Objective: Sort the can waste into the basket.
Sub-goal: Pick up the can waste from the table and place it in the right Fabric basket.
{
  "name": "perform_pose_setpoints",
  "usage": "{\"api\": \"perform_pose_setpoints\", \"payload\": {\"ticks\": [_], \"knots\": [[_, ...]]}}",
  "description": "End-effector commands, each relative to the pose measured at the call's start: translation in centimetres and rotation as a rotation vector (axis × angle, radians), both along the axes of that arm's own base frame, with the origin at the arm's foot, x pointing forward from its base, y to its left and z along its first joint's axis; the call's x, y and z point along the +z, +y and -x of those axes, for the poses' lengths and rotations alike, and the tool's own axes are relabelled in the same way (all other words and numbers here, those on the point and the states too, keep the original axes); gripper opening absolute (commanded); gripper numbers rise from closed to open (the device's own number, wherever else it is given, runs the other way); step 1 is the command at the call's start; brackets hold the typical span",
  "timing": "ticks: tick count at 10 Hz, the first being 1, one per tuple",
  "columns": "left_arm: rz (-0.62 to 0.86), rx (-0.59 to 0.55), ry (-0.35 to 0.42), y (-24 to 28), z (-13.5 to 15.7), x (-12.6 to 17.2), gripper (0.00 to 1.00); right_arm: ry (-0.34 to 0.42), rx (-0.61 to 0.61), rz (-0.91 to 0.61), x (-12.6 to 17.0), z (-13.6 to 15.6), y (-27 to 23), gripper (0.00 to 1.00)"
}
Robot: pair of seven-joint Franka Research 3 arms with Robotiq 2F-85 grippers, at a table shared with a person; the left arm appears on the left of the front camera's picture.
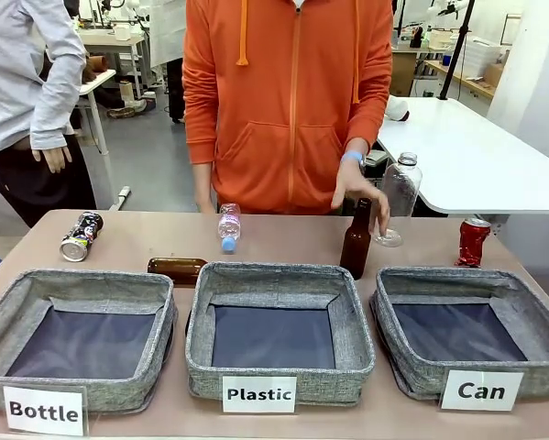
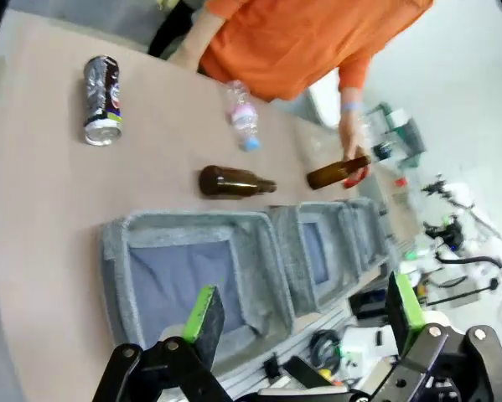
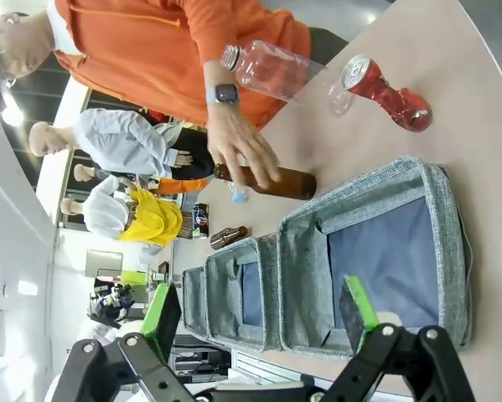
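The dark can (image 1: 82, 236) with green marks lies on its side at the table's far left, also seen in the left wrist view (image 2: 101, 99). The dented red can (image 1: 473, 241) stands upright at the far right, just behind the grey basket labelled "Can" (image 1: 439, 280). My left gripper (image 2: 305, 314) hangs open out of the front camera's view. My right gripper (image 3: 259, 314) is open too, out of the front camera's view, with the red can (image 3: 385, 90) beyond it. Nothing sits between either pair of fingers.
A person in an orange hoodie rests a hand (image 1: 361, 188) on an upright brown bottle (image 1: 356, 240). A clear plastic bottle (image 1: 400, 188) stands beside it. A small plastic bottle (image 1: 228, 226) and a second brown bottle (image 1: 176, 269) lie behind the "Plastic" basket (image 1: 201, 312).
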State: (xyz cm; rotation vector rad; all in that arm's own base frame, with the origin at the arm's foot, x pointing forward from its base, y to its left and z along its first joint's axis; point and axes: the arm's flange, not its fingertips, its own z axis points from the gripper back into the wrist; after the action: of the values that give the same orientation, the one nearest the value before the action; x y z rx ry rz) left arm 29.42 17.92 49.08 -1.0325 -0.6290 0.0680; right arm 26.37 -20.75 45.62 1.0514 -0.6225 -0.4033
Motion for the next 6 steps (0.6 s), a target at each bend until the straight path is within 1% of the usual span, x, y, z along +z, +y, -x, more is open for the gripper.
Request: {"api": "perform_pose_setpoints", "payload": {"ticks": [1, 2, 3, 4, 5, 6], "knots": [[-0.211, -0.062, 0.077, -2.0, -5.4, 1.9, 1.0, -0.038, 0.006, 0.0, 0.0, -0.3, -0.3, 1.0], [-0.336, -0.128, 0.128, -4.5, -9.5, 2.7, 1.0, -0.038, 0.006, 0.0, 0.0, -0.3, -0.3, 1.0], [-0.459, -0.074, 0.171, -6.7, -13.0, 3.4, 1.0, -0.038, 0.006, 0.0, 0.0, -0.3, -0.3, 1.0], [-0.565, -0.068, 0.199, -9.3, -16.1, 3.2, 1.0, -0.038, 0.006, 0.0, 0.0, -0.3, -0.3, 1.0], [-0.687, -0.022, 0.2, -11.3, -19.1, 2.6, 1.0, -0.038, 0.006, 0.0, 0.0, -0.3, -0.3, 1.0], [-0.813, -0.047, 0.199, -12.9, -21.8, 1.2, 1.0, -0.038, 0.006, 0.0, 0.0, -0.3, -0.3, 1.0]]}}
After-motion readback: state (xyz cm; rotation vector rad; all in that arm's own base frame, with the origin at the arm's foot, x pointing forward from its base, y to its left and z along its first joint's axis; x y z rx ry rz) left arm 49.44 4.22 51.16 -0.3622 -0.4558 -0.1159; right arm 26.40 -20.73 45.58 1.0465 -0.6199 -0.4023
